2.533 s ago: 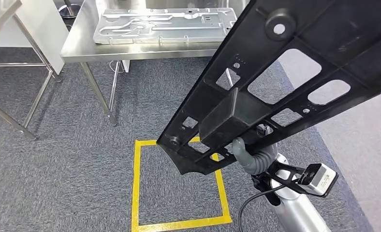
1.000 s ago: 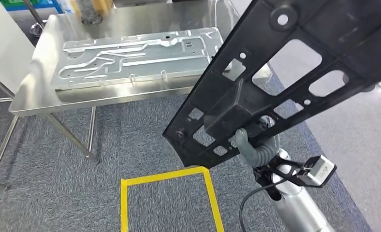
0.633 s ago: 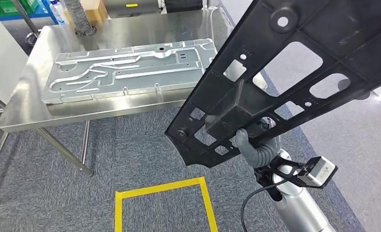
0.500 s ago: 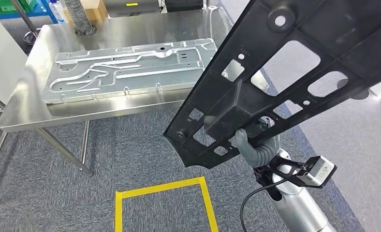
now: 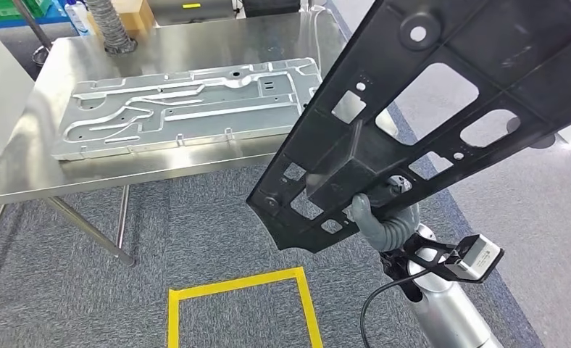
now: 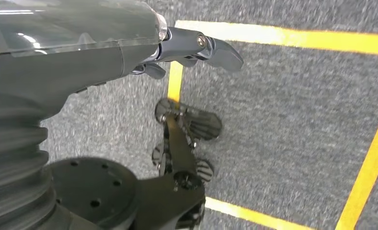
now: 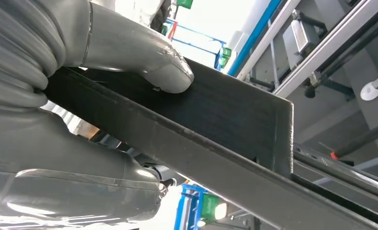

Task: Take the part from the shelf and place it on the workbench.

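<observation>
A large black plastic part [image 5: 442, 94] with several cut-outs is held up in front of me, slanting from lower centre to the upper right. My right hand [image 5: 384, 217] grips it from beneath at a boxy rib. In the right wrist view the thumb [image 7: 144, 57] presses on the part's black edge [image 7: 216, 120]. The stainless workbench [image 5: 196, 43] stands ahead to the left, and a stamped metal plate [image 5: 181, 105] lies on it. My left hand [image 6: 196, 45] hangs over the carpet, holding nothing, its fingers loosely extended.
A yellow tape square [image 5: 304, 290] marks the grey carpet near my feet. The bench's slanted legs [image 5: 87, 232] reach the floor at the left. A ribbed grey hose [image 5: 112, 29] and a cardboard box [image 5: 134, 11] sit at the bench's far end.
The whole picture has shifted: the camera has come closer to the workbench, and the yellow square has slid toward the picture's bottom. My right hand keeps its grip on the black part.
</observation>
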